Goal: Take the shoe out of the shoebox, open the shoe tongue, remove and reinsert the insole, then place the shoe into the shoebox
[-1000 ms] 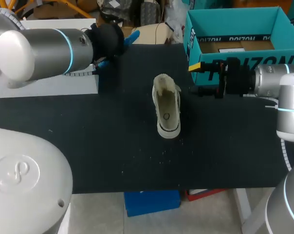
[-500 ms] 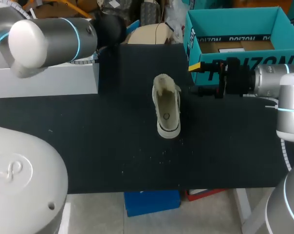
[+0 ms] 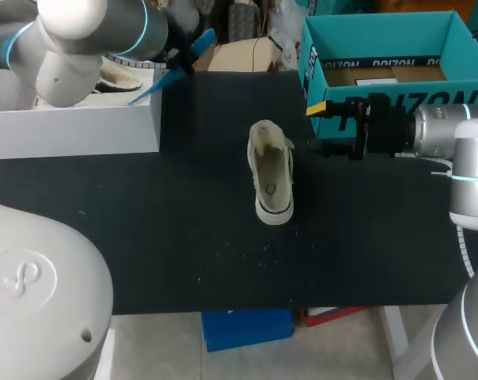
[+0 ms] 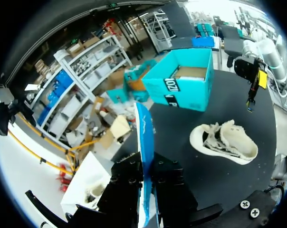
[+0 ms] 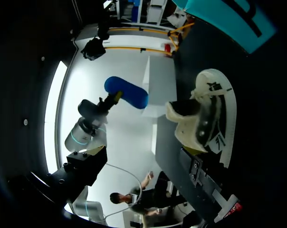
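Nearest us lay the black table point(image 3: 183, 237). On its middle stood the shoe point(image 3: 271, 180), pale cream with a dark line round the sole; it rested on its sole with the opening upward, and a small mark on the footbed was too small for us to read. Its far end looked ragged, and we could not tell tongue from laces there.

Just beyond the shoe, the right arm point(image 3: 449, 138) came in level from the right side; the right gripper point(image 3: 322, 127) hung near the shoe without touching it, its two fingers spread apart with nothing between them; one yellow tip showed against the teal box point(image 3: 381, 47).

That box stood at the far right corner, open on top, with black lettering along its front wall partly covered by the gripper.

At the far left stood the white box point(image 3: 73, 127), open, holding a pale thing with a dark inside; the left arm point(image 3: 89, 24) half hid it, so we could not name it.

The left arm rose above that box, bent back on itself; the left gripper point(image 4: 146, 183) was clamped on the blue insole point(image 4: 144, 142), which stood edge-on between both black fingers, high over the table's far left and well apart from the shoe. The fingertips showed on either side of the insole.
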Robot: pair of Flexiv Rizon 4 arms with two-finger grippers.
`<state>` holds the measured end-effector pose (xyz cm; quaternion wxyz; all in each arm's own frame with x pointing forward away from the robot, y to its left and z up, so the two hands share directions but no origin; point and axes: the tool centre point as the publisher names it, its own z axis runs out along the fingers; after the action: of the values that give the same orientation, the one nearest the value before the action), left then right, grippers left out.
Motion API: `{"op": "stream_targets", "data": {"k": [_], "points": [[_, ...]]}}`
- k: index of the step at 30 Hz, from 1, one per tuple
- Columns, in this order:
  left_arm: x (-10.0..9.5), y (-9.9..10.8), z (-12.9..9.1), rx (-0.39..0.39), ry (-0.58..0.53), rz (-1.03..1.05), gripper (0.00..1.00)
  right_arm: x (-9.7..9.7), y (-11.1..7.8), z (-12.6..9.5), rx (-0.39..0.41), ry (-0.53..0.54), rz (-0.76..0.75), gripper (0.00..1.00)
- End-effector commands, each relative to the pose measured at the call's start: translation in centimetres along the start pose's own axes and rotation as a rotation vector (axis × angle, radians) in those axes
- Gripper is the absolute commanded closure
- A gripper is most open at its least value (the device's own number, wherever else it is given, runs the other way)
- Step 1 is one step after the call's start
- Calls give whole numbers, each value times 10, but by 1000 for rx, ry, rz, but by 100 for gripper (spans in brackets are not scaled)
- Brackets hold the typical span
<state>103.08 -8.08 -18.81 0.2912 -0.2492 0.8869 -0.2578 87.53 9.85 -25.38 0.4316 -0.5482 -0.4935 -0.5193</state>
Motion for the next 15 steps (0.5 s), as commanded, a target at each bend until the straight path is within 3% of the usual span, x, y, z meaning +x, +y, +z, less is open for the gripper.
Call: {"op": "stream_targets", "data": {"k": [1, 4, 8, 9, 11, 15], "points": [[-4, 2, -21, -65, -85, -90, 100, 0, 0, 1, -2, -1, 0, 0], [-8, 1, -24, -28, -101, -11, 100, 0, 0, 1, -2, -1, 0, 0], [-12, -4, -29, 94, -96, 116, 100, 0, 0, 1, -2, -1, 0, 0], [-12, -5, -30, 80, -87, 149, 100, 0, 0, 1, -2, -1, 0, 0], [-14, -7, -31, 155, -73, 198, 100, 0, 0, 1, -2, -1, 0, 0], [-14, -8, -33, 145, -32, 234, 100, 0, 0, 1, -2, -1, 0, 0]]}}
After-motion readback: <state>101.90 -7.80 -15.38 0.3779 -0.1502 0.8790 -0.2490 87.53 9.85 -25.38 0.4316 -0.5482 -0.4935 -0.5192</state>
